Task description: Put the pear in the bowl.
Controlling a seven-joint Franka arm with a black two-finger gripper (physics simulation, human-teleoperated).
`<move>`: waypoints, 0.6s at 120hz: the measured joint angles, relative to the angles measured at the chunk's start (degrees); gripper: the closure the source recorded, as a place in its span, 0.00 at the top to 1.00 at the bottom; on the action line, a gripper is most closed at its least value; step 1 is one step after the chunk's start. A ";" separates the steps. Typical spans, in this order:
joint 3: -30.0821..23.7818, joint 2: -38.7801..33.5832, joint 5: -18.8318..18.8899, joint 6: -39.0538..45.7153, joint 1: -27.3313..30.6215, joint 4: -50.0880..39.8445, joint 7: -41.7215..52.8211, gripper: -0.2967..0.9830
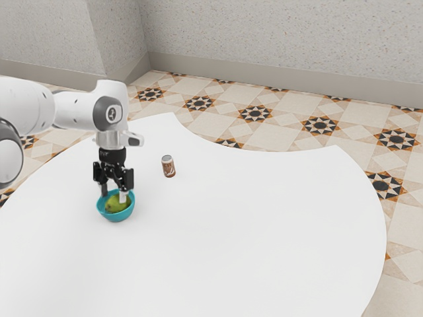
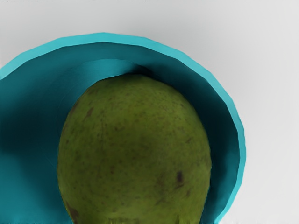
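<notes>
Pear (image 2: 135, 149): located inside the rim of the teal bowl (image 1: 115, 216). Gripper (image 1: 113, 196): at the bowl, over the pear; clamped or released, cannot be determined. White table (image 1: 251, 238): supports the bowl and, apart from it, a drink can (image 1: 168, 166). Placement appears nearly complete; confirm release, then retract. Pear's contact with the bowl floor is hidden; the wrist view cuts off one end of the fruit

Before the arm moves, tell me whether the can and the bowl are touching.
Apart. The exterior view shows it: a stretch of bare white table lies between the can and the bowl.
</notes>
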 joint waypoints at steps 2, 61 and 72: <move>-0.01 -0.16 -0.03 -0.04 -0.02 0.05 0.05 0.68; -6.67 -14.26 3.21 -0.45 -3.28 6.45 6.24 0.76; -7.78 -15.12 3.41 -0.49 -3.65 9.24 9.65 0.76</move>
